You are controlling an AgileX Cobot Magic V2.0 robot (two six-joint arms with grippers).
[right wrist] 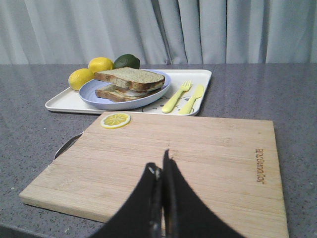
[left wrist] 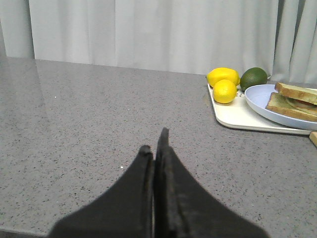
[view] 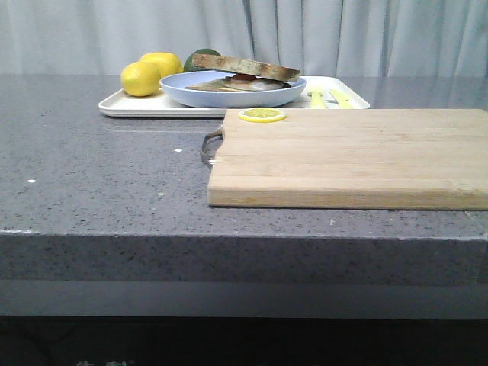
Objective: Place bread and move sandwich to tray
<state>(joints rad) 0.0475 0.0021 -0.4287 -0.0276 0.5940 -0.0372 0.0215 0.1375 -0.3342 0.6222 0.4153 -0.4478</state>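
**Q:** Currently, which step is active?

**A:** None, by my judgement. The sandwich (right wrist: pixel 130 83), bread (right wrist: pixel 132 77) on top, sits on the blue plate (right wrist: pixel 91 89) on the tray (right wrist: pixel 64 101). My left gripper (left wrist: pixel 154 144) and right gripper (right wrist: pixel 159 166) are closed, empty.

**Q:** Next move?

**A:** Probably verification only; no grasp required.

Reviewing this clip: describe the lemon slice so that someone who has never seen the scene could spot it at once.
Start at the big wooden cutting board in the foreground. The lemon slice lies flat on its far corner, on the robot's left, close to the white tray. Unlike the two whole lemons on that tray, it is a thin round disc showing its segments.
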